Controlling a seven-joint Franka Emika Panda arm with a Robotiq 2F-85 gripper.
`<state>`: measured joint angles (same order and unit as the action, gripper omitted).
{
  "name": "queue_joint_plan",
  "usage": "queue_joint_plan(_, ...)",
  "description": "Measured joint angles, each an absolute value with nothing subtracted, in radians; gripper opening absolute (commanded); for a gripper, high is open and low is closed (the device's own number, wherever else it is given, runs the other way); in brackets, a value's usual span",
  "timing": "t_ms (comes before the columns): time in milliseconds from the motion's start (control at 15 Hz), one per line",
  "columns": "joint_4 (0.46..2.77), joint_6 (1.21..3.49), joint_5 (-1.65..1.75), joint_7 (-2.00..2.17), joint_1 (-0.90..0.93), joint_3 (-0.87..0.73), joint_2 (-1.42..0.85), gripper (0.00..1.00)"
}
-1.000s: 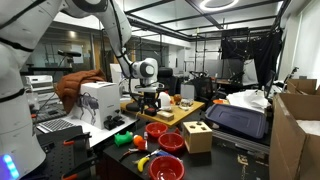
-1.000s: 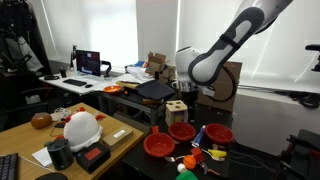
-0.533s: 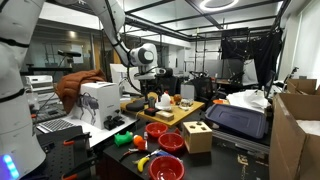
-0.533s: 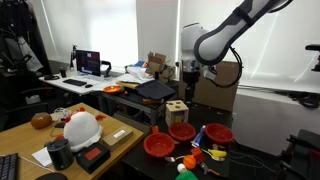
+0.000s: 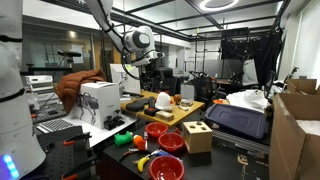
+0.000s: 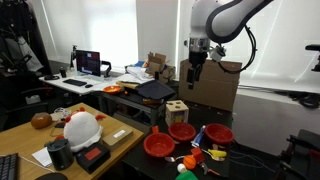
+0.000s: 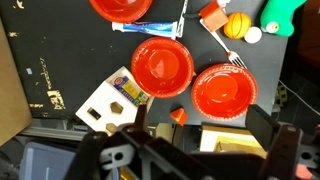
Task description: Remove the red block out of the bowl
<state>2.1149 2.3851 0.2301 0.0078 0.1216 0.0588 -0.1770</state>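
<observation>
Gripper: it is hanging high above the table in an exterior view (image 6: pixel 196 73), pointing straight down. I am holding it up there so the wrist camera is taking in the whole cluster of bowls.
Claw: the jaws are standing wide apart. In the wrist view the dark body is filling the bottom edge with both tips showing, and from outside it is too small to read.
Red block: the red block (image 7: pixel 178 116) is showing as a small red wedge at the upper edge of the gripper body, in the gap between the red bowl (image 7: pixel 162 63) and the neighbouring bowl (image 7: pixel 225 88).
Bowls: all three are looking empty.
Held or lying: the block is resting on the table (image 7: pixel 60 60).
Progress: I am judging the removal done or nearly so, since no bowl is showing the block inside.
Risk: the block is not held, so no release from this height could bounce it back in or against the wooden box (image 7: pixel 112 100).
</observation>
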Motion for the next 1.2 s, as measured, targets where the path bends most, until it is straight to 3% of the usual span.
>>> queue_joint_plan(600, 2.171, 2.255, 0.151, 0.024, 0.112, 0.059, 0.042, 1.00)
queue_joint_plan(1200, 2.166, 2.169, 0.078, 0.024, 0.069, 0.054, 0.117, 1.00)
